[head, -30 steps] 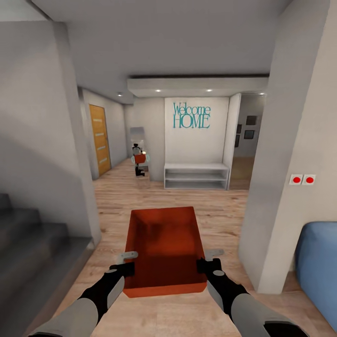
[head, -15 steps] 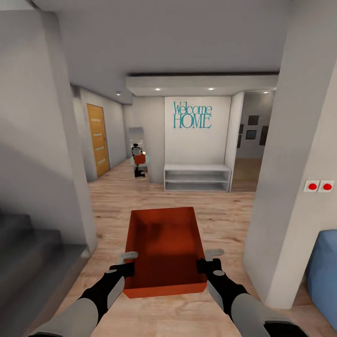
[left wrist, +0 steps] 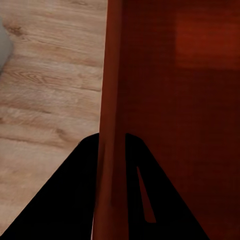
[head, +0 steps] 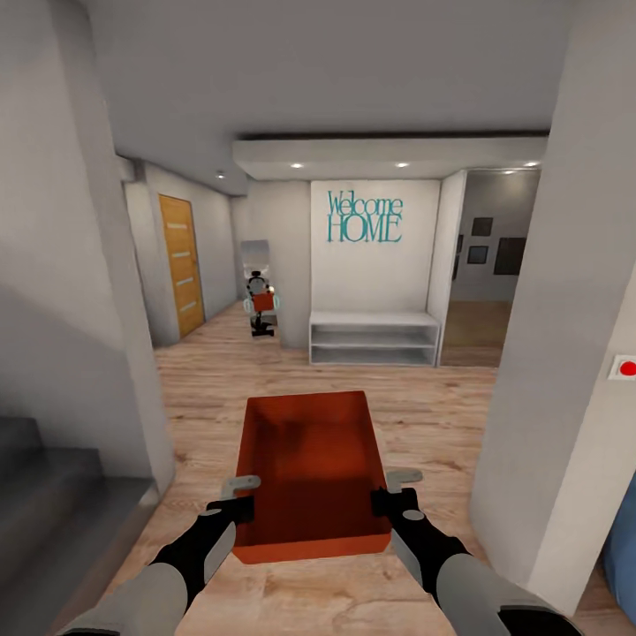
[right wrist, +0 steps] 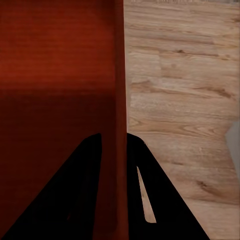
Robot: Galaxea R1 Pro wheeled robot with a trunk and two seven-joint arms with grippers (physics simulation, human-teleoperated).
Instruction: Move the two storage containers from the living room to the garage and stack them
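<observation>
Orange-red container (head: 311, 473) up off the wood floor (head: 424, 406), centre-bottom of the head frame, carried between both arms. Left pincer (head: 237, 496) clamped over its left wall, one finger either side of the rim. Right pincer (head: 394, 490) gripping the right wall likewise. Straight ahead, upper centre: "Welcome HOME" sign (head: 364, 217) above a white shelf (head: 374, 336). Orange door (head: 181, 262) at left.

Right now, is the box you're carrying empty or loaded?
Empty. The head view looks straight into the open box: bare red bottom, nothing inside. It rides level, each hand clamped on a side wall.
</observation>
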